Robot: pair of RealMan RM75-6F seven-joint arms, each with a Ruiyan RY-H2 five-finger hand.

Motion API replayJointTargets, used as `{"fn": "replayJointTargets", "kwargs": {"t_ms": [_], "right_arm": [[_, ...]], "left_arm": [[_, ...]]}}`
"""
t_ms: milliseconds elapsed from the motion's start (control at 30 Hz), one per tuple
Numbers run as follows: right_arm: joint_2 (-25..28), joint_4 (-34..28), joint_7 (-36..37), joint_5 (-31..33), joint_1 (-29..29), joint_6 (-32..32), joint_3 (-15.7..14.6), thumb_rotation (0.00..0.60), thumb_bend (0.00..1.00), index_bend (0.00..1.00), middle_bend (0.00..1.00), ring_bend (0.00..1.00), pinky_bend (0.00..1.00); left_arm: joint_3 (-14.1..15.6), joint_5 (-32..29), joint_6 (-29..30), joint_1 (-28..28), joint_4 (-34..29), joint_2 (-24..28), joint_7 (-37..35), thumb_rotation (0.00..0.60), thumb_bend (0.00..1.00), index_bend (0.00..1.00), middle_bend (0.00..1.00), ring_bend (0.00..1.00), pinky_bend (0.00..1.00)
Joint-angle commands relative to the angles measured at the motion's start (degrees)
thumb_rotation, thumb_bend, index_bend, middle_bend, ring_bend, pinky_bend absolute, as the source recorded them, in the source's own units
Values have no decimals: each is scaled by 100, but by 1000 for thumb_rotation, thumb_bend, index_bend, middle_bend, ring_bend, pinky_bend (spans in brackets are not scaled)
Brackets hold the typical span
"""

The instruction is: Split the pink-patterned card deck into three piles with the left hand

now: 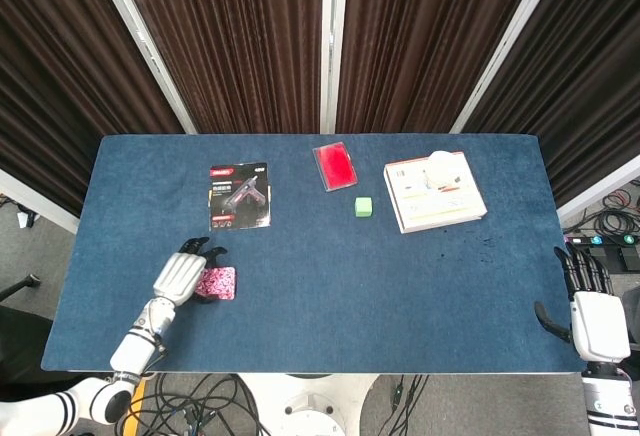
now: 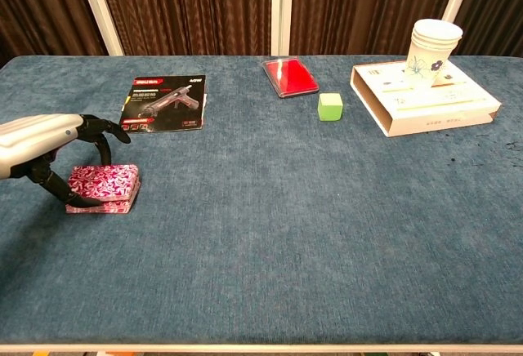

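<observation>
Left robot hand (image 2: 37, 140) arched over pink-patterned card deck (image 2: 104, 188), fingertips at its edges, grasp unconfirmed; lift only the top third cleanly.

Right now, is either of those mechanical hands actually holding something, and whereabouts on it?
The left hand arches over the pink-patterned card deck, fingertips at its near-left and far edges; whether it truly grips cannot be told. The right hand holds nothing.

Desk (image 2: 270, 209) was deep blue felt. Card deck (image 2: 104, 186) showed a pink-and-white swirl pattern. Left hand (image 2: 39, 140) was silver-grey with black fingers (image 2: 105, 131). Beyond the deck: black leaflet (image 2: 164, 102) with red header, glossy red case (image 2: 290, 76), lime-green cube (image 2: 329, 106), white floral-print cups (image 2: 434, 42).
</observation>
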Motion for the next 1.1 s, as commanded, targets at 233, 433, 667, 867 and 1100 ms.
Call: {"fn": "replayJointTargets", "kwargs": {"t_ms": [233, 433, 667, 867, 1100], "right_arm": [[3, -20, -38, 8, -2, -6, -3, 600, 231, 0, 0, 0, 0], [1, -39, -83, -16, -2, 6, -11, 600, 231, 0, 0, 0, 0], [-11, -79, -181, -100, -13, 86, -26, 600, 231, 0, 0, 0, 0], [-8, -101, -204, -100, -24, 90, -36, 600, 232, 0, 0, 0, 0], [11, -153, -255, -153, -37, 145, -44, 600, 232, 0, 0, 0, 0]], "left_arm": [[-103, -43, -12, -57, 32, 91, -41, 600, 166, 224, 451, 80, 103], [-351, -323, -308, -213, 364, 142, -310, 600, 165, 227, 451, 80, 103], [-526, -390, -622, -471, 1267, -81, -702, 600, 165, 231, 453, 80, 103], [-505, -228, -621, -537, 1908, -361, -1146, 600, 164, 231, 452, 80, 103], [-452, -62, -592, -566, 2364, -550, -1546, 600, 162, 231, 427, 80, 103]]}}
